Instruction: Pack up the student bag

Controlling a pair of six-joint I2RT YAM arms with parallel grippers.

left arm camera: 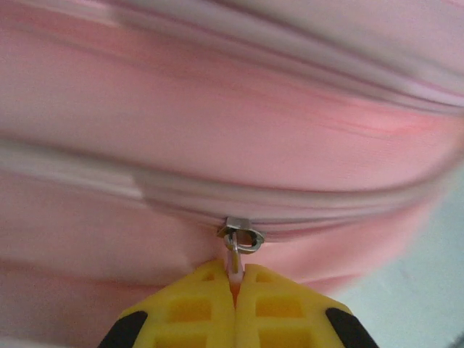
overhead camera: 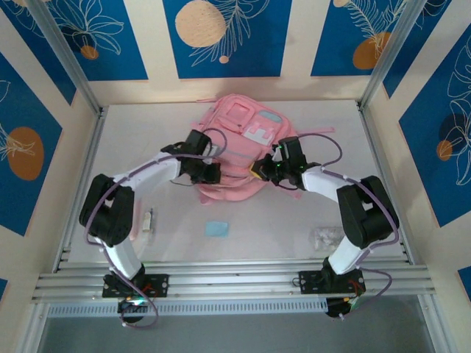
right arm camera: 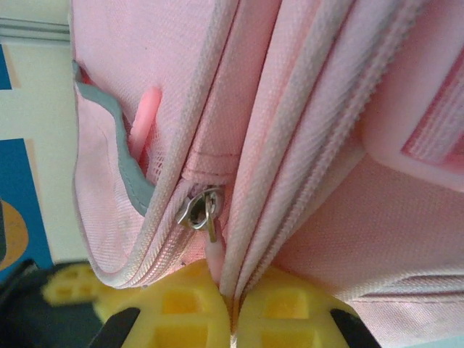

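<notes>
While your left gripper (left arm camera: 235, 281) is clamping shut on a zipper tab (left arm camera: 236, 268) and your right gripper on a fabric edge of the student bag (overhead camera: 234, 147), lying toward 12 o'clock, you should be pulling along the teeth, not outward

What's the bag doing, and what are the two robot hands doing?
student bag, lying on the table between both hands
left hand, shut on a zipper pull
right hand, shut on the bag's fabric edge
blue item, lying loose on the table, outside the bag
</notes>
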